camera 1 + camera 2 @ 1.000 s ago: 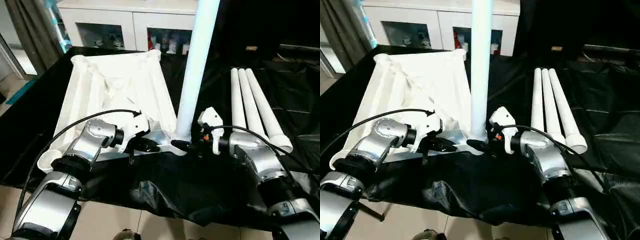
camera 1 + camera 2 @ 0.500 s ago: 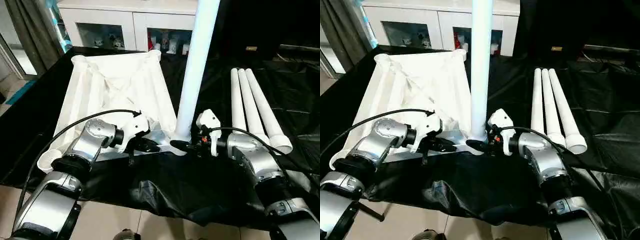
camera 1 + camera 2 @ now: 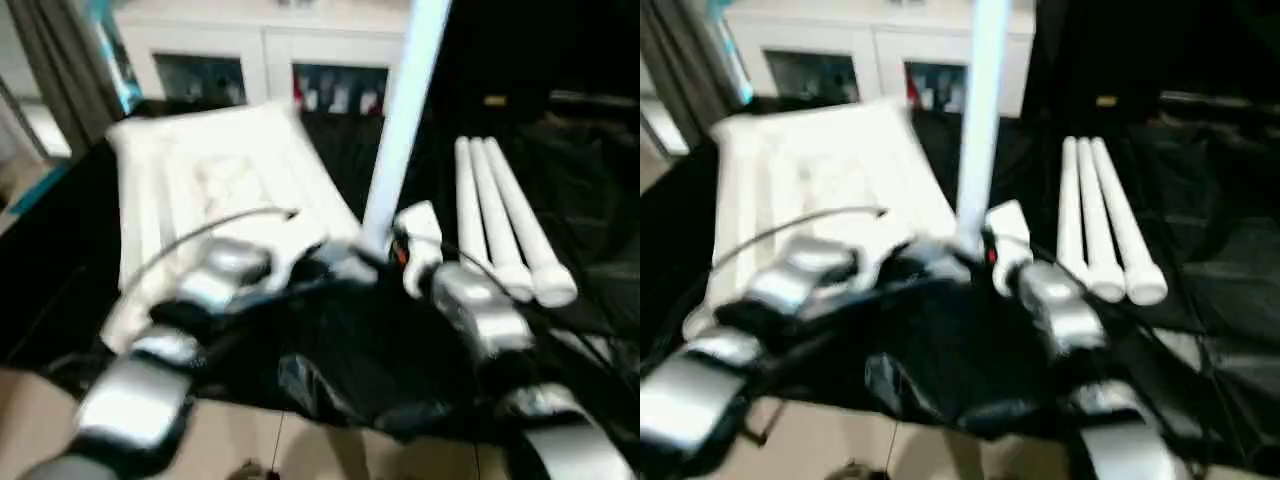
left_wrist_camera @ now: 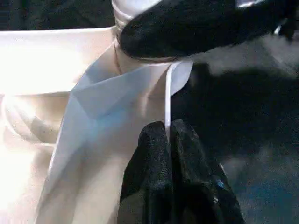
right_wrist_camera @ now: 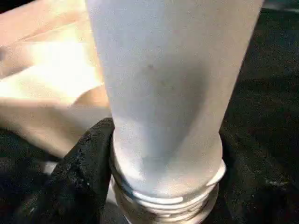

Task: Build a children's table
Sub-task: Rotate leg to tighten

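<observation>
Arms reach inward: left fingers (image 4: pixel 168 154) pinch tabletop (image 4: pixel 42 70) rim; right fingers (image 5: pixel 88 163) clasp upright leg (image 5: pixel 163 93).

One tabletop (image 3: pixel 200 170), one upright leg (image 3: pixel 400 120), three loose legs (image 3: pixel 500 215).

White tabletop (image 3: pixel 200 175), upper left; white upright leg (image 3: pixel 400 120); three white legs (image 3: pixel 500 215), right; black cloth (image 3: pixel 590 200); silver forearms, black fingers (image 4: pixel 159 158).

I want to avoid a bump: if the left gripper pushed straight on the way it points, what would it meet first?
Probably the tabletop: the left gripper, shut on its thin rim, points at the corner socket where the upright leg stands, with the right gripper beside it.
</observation>
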